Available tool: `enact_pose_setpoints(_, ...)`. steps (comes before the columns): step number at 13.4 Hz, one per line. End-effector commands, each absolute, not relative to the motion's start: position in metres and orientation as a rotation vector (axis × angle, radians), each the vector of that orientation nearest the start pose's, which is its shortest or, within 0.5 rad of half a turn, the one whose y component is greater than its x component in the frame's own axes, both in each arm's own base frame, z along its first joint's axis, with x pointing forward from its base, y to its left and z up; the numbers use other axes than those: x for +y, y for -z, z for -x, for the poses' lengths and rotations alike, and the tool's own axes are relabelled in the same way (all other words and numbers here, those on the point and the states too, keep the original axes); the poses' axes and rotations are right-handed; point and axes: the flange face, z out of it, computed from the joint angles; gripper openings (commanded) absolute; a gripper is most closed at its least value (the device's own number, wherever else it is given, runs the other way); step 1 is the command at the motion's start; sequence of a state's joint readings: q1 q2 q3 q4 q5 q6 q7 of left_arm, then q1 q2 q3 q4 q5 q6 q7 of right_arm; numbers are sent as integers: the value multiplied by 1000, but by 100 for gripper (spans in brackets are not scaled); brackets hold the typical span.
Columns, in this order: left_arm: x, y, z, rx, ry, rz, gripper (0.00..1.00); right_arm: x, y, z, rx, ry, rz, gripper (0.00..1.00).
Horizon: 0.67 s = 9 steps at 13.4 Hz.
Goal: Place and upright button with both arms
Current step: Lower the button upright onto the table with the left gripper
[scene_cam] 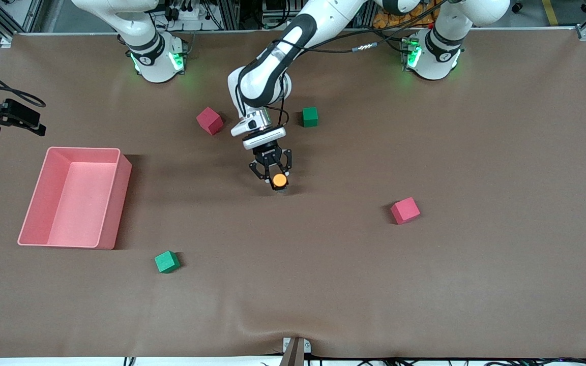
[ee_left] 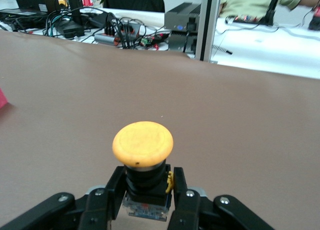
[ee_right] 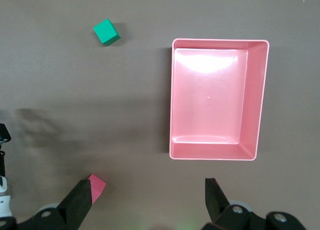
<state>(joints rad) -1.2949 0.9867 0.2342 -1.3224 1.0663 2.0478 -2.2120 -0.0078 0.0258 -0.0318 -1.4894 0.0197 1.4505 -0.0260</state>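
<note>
A brown mat [scene_cam: 425,284] is covering the table, with cables and lab benches showing past its edge. No writing is readable anywhere. The left gripper [scene_cam: 276,179] is sitting low at the middle of the mat, its fingers [ee_left: 107,200] clamping the black body of the button [ee_left: 143,149], whose round orange cap is facing up. The right gripper [ee_right: 147,200] is waiting high beside the pink bin [ee_right: 257,95], fingers spread apart and holding nothing.

Brown table [scene_cam: 476,284]: pink bin [scene_cam: 110,213], four cubes.
</note>
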Motion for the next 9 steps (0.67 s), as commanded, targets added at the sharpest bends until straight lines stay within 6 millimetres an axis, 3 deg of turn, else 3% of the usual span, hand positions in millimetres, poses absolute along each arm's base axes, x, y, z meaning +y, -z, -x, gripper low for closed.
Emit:
enact_pose_setpoints(1,-642,-152,-356,-480,1597,2533,10,-21,-644,-547,32,-90,3114,100)
enact_pose_setpoints(9,-636,-114,-344,-416,1576,2513,10,-23,-643,-547,35,-92,3114,100)
